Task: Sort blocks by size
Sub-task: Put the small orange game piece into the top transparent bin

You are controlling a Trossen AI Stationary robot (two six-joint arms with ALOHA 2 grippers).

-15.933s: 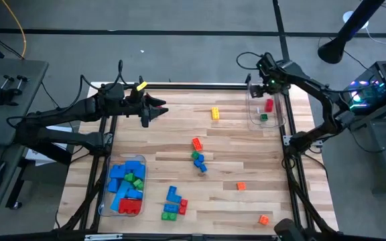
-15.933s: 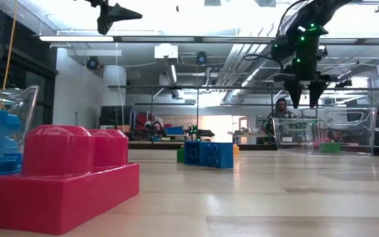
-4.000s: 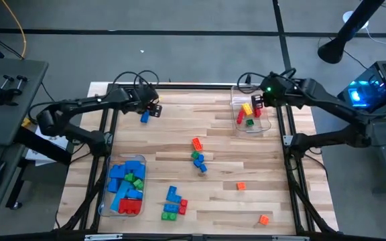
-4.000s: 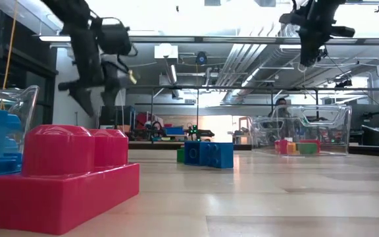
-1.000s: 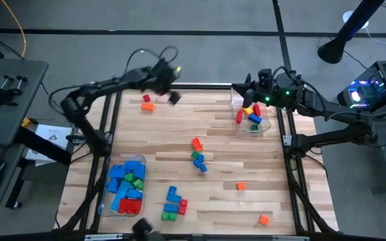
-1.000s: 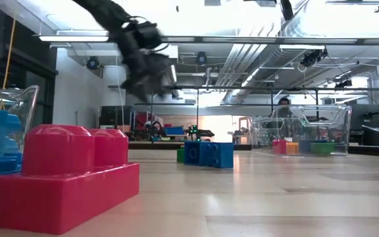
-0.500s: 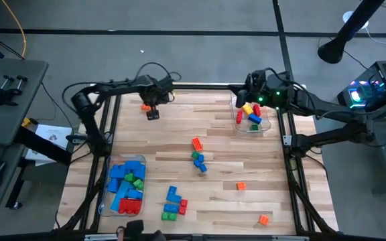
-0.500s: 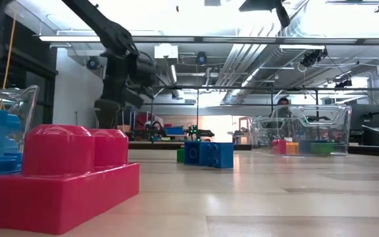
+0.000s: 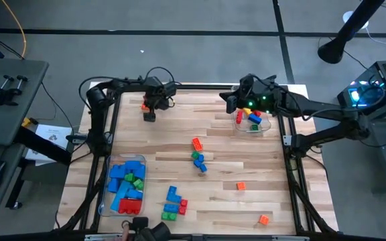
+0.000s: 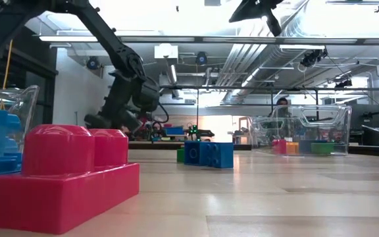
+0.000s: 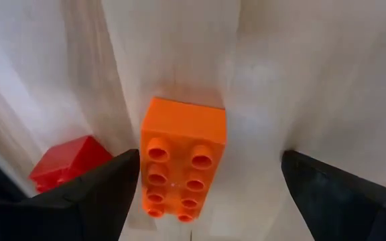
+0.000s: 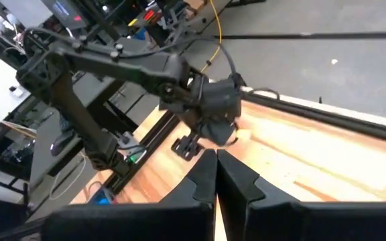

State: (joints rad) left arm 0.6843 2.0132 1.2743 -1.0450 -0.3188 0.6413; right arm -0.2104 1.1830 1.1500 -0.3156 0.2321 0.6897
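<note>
An orange eight-stud block (image 11: 183, 157) lies flat on the table at the far left, with a small red block (image 11: 69, 164) beside it. My left gripper (image 11: 210, 164) points down over them, open. One finger (image 11: 106, 194) is close beside the orange block's long side, and the other finger (image 11: 334, 194) stands well off. In the high view this gripper (image 9: 149, 115) is just nearer than the orange block (image 9: 144, 106). My right gripper (image 9: 225, 100) hangs shut and high, left of the far right tub (image 9: 250, 120), with nothing in it.
The far right tub holds small mixed blocks. A near left tub (image 9: 124, 184) holds blue, green and red blocks. Loose blocks lie mid-table (image 9: 198, 157), near the front (image 9: 173, 203) and at the near right (image 9: 264, 219). A black frame rail (image 9: 193, 85) runs along the far edge.
My left gripper has come down and toward the table's left edge over the orange block, rolling about its own axis, and has stayed open. My right gripper, shut, has drifted from above the far right tub toward the table's left.
</note>
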